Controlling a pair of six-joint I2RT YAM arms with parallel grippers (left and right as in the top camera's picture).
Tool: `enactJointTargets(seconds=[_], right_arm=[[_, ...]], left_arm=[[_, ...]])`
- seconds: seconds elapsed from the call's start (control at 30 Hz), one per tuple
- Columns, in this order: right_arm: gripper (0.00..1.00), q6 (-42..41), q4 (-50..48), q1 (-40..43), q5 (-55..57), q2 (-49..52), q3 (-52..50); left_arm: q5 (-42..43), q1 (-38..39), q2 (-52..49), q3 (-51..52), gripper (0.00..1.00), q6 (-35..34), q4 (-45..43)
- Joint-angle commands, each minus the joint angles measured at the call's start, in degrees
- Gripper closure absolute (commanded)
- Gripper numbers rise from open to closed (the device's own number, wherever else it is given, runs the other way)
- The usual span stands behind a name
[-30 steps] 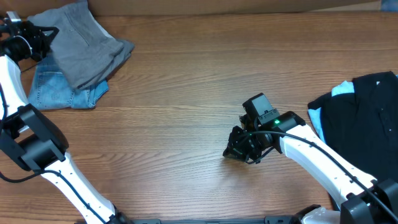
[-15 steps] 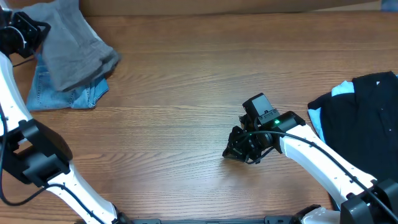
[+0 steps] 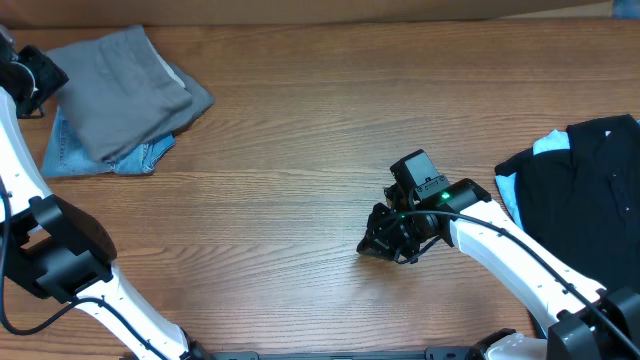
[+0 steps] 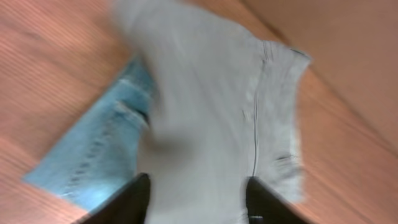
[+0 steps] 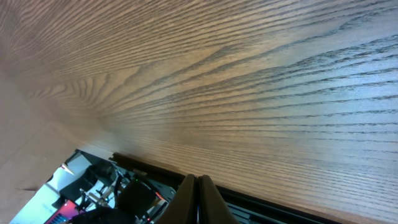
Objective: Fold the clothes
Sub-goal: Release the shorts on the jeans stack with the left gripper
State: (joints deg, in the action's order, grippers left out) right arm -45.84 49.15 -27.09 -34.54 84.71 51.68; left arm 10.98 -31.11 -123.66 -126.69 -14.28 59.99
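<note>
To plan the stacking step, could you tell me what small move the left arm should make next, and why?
Probably lower the left gripper to the near left edge of the grey shorts. Its fingers stand apart, apparently gripping nothing, and the shorts already lie folded on the blue denim shorts, so it would have to come down to grip them.

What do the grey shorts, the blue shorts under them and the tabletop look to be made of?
Grey shorts: matte woven cloth, probably cotton; soft folds, stitched seam.
Blue shorts: denim, going by the faded wash and pale stitching.
Tabletop: wood or wood-look laminate; strong grain, slight sheen.
</note>
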Motion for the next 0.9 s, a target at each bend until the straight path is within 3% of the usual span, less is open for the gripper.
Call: enactJointTargets(seconds=[0.0,0.33,0.53,0.6,0.87], right_arm=[[0.95,0.70,0.04,-0.17,-1.05,-0.61,0.90],[0.95,0.90,-0.61,-0.17,-1.11,-0.61,0.90],[0.95,1.31,-0.28,-0.20,-1.14,-0.61,0.90],[0.95,1.62,0.20,-0.17,-1.11,-0.61,0.90],[0.95,2.58,0.68,-0.17,-1.09,-0.59,0.90]], left_arm=[[-5.53,-1.16,1.05,-0.83,0.43,2.97,1.73],[-3.48,-1.49,1.07,1.92,0.40,10.60,12.20],[-3.15,-1.70,1.07,14.38,0.42,12.33,6.80],[1.11,-1.97,1.07,18.25,0.43,15.89,3.69],[5.14,-1.99,1.07,23.41,0.42,20.15,-3.21]])
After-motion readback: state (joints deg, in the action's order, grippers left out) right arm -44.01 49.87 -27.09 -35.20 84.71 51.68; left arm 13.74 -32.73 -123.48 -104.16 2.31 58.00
